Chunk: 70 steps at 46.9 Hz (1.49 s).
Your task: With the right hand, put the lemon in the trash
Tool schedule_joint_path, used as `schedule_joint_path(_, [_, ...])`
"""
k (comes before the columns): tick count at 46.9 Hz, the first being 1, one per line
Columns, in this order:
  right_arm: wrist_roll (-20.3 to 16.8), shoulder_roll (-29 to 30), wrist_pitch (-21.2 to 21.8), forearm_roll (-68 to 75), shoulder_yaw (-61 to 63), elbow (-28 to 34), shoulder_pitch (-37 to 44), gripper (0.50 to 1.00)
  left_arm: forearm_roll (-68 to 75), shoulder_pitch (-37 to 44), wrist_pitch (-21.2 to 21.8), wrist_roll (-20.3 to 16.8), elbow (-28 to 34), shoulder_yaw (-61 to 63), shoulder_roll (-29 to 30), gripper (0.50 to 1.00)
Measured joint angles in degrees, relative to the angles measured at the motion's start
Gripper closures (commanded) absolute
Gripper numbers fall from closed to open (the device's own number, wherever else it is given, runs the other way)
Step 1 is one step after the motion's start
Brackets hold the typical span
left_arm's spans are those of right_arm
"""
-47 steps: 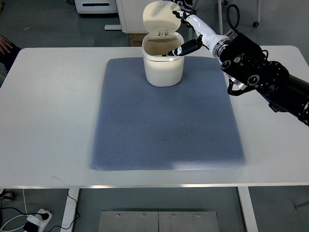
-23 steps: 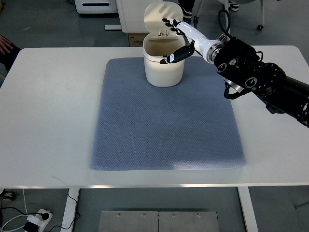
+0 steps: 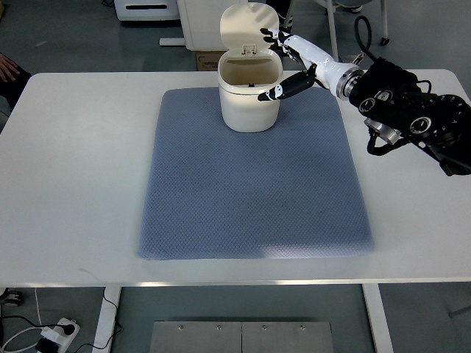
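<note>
No lemon shows anywhere, so it is probably already inside the open trash bin (image 3: 250, 92) on the blue mat (image 3: 254, 176). The right hand (image 3: 288, 65) hovers at the bin's rim, fingers spread and empty. Pulling back carelessly, its thumb could catch the rim and tip the bin or knock the raised lid (image 3: 246, 26).

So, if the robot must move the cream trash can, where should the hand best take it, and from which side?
Probably the round body, below the rim, from the right where the right hand hovers open. The lid stands open at the back, so a top grip looks awkward.
</note>
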Motion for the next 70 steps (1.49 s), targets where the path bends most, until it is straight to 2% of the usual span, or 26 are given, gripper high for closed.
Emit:
schedule_joint_path(20, [0.1,-7.0,0.1,0.1,10.0,-0.1,-7.6,0.500,0.0,0.0,0.0,0.0,0.0,0.0,0.0,0.500])
schedule_joint_path(34, [0.0,-8.6,0.1,1.6,19.5,-0.2,-15.3,0.500,0.0,0.0,0.0,0.0,0.0,0.0,0.0,0.500])
schedule_joint_path(57, [-1.0,-6.1,-0.3,17.6,29.2,-2.4,-21.5,0.500,0.0,0.0,0.0,0.0,0.0,0.0,0.0,0.500])
schedule_joint_path(66, [-1.5,-3.5,-0.3,20.3,29.3,-6.1,-22.1,0.500,0.0,0.0,0.0,0.0,0.0,0.0,0.0,0.500])
schedule_joint_path(70, [-1.5,-1.2,-0.1,20.4,29.3,-9.7,-22.9,0.500,0.0,0.0,0.0,0.0,0.0,0.0,0.0,0.500])
